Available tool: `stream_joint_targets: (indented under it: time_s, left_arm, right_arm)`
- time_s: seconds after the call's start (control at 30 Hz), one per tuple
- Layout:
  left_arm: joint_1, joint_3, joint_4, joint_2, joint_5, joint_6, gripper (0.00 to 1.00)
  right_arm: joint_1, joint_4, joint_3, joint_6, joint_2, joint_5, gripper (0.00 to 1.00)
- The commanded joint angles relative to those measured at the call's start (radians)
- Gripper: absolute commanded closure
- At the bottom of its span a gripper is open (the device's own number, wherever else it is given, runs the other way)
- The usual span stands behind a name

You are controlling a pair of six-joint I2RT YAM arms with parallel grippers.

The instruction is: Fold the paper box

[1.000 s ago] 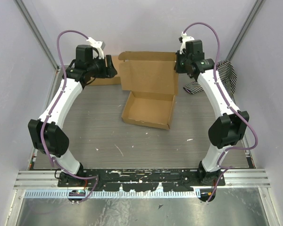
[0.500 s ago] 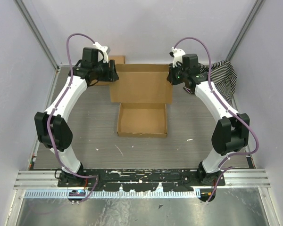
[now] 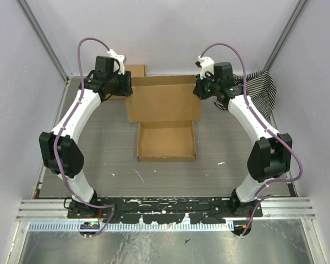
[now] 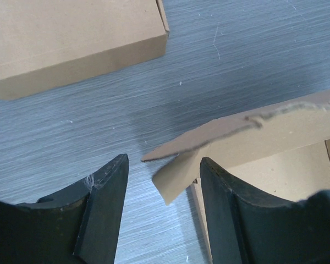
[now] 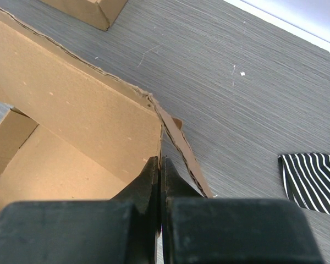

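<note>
The paper box point(image 3: 166, 144) lies open at the table's middle, its tray toward me and its big lid panel point(image 3: 162, 100) raised behind it. My left gripper point(image 3: 127, 88) is at the lid's left corner. In the left wrist view it point(image 4: 164, 190) is open, with the lid's small side flap point(image 4: 176, 173) hanging between the jaws and not pinched. My right gripper point(image 3: 199, 91) is at the lid's right corner. In the right wrist view it point(image 5: 160, 168) is shut on the lid's thin side edge point(image 5: 160, 137), with the lid's inner face point(image 5: 71, 110) to its left.
A smaller compact brown box point(image 3: 134, 70) stands at the back left, behind the left gripper, and shows in the left wrist view point(image 4: 71, 38). A black-and-white striped cloth point(image 3: 264, 85) lies at the back right, also in the right wrist view point(image 5: 313, 176). Grey walls close in the table.
</note>
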Motion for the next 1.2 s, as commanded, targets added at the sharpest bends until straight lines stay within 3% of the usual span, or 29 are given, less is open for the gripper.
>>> stream_joint_targets:
  time_s: [0.0,0.2,0.47,0.57,0.67,0.73,0.93,1.17]
  left_arm:
    - [-0.002,-0.015,0.045,-0.042,0.027,0.028,0.38]
    - [-0.002,-0.015,0.061,-0.030,0.206,-0.004,0.44]
    - [-0.005,0.023,-0.015,-0.014,0.215,0.010,0.65]
    - [-0.006,0.021,-0.029,-0.019,0.179,0.022,0.63]
    - [-0.008,0.010,-0.032,-0.027,0.137,0.028,0.37]
    - [-0.008,-0.004,-0.032,-0.035,0.099,0.032,0.32]
    - [-0.008,-0.084,-0.011,-0.075,0.047,0.045,0.33]
    - [-0.008,-0.079,-0.054,-0.059,0.095,0.015,0.48]
  right_arm:
    - [0.003,0.027,0.015,-0.035,-0.040,-0.061,0.99]
    - [0.004,0.003,0.029,-0.018,-0.034,-0.059,0.99]
    - [0.004,-0.069,0.098,0.016,0.007,-0.061,0.98]
    - [0.004,-0.070,0.101,0.017,0.006,-0.062,0.97]
    - [0.004,-0.070,0.100,0.019,0.004,-0.055,0.97]
    - [0.004,-0.070,0.101,0.024,0.005,-0.038,0.97]
    - [0.004,-0.070,0.095,0.038,0.010,-0.023,0.97]
    - [0.003,-0.077,0.097,0.053,0.015,-0.015,0.97]
